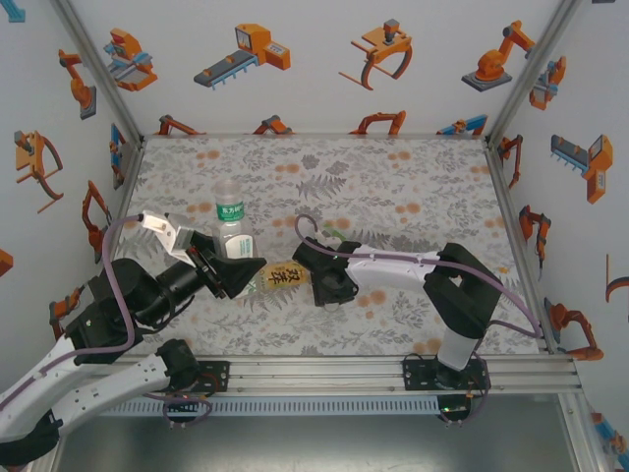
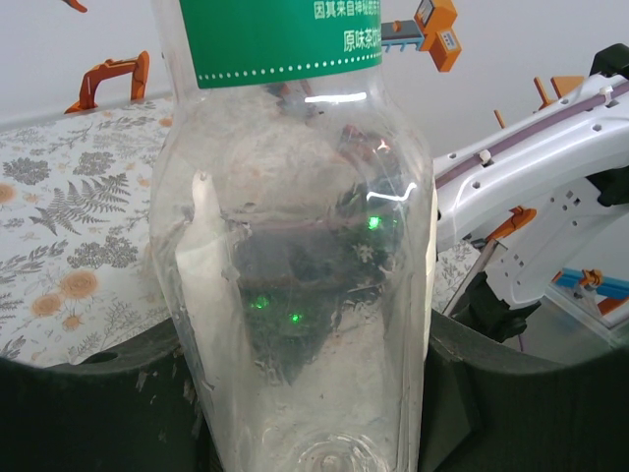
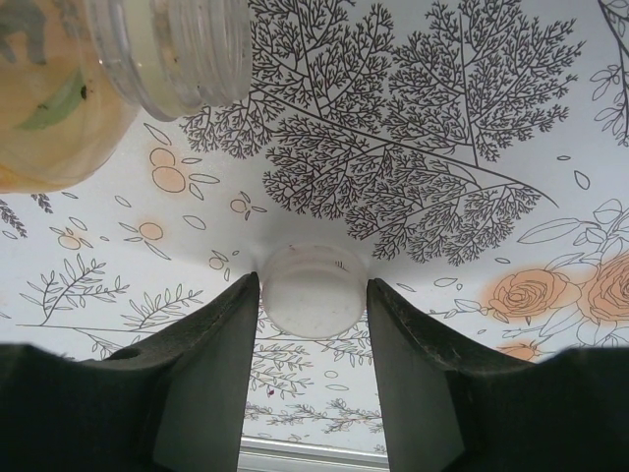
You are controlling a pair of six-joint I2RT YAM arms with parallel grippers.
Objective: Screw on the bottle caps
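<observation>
A slim clear bottle (image 1: 229,218) with a green label stands upright left of centre. My left gripper (image 1: 234,264) is shut low on it, and in the left wrist view the clear bottle (image 2: 295,246) fills the gap between the dark jaws of the left gripper (image 2: 300,334). An amber bottle (image 1: 280,276) with a yellow label lies on its side between the two grippers; the amber bottle's (image 3: 59,88) uncapped neck (image 3: 182,54) points toward my right gripper (image 1: 332,287). A whitish cap (image 3: 313,300) rests on the table, and my right gripper (image 3: 313,283) stands open with a fingertip close on each side of it.
The floral table mat (image 1: 393,187) stretches back to white walls with orange robot pictures. A small greenish object (image 1: 334,234) sits just behind the right wrist. An aluminium rail (image 1: 324,372) with both arm bases runs along the near edge.
</observation>
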